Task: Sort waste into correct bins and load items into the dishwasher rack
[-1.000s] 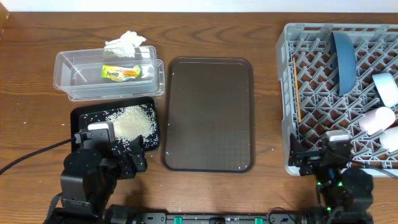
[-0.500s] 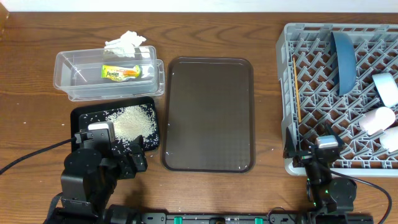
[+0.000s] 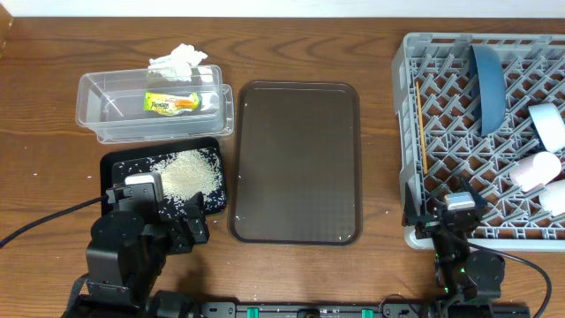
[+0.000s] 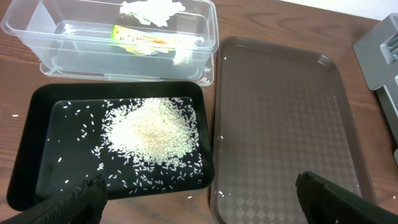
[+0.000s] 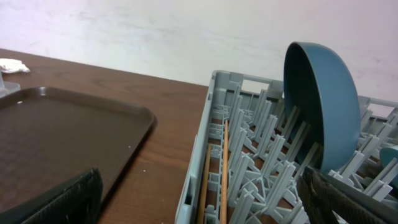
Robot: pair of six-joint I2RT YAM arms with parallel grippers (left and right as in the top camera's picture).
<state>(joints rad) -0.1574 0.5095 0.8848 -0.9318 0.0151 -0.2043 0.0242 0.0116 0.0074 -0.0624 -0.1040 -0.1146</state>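
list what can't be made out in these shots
Overhead: the bowl and the lowest cup are cut off by the right edge.
Left wrist: the tissue is cut off by the top edge.
Right wrist: the chopsticks run off the bottom edge; tines of the rack hide the base of the plate.

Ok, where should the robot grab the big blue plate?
By its upper rim, coming straight down from above. The blue plate stands on edge between the pegs of the dishwasher rack, so its thin top rim looks like the freest part; pinch across its thickness.
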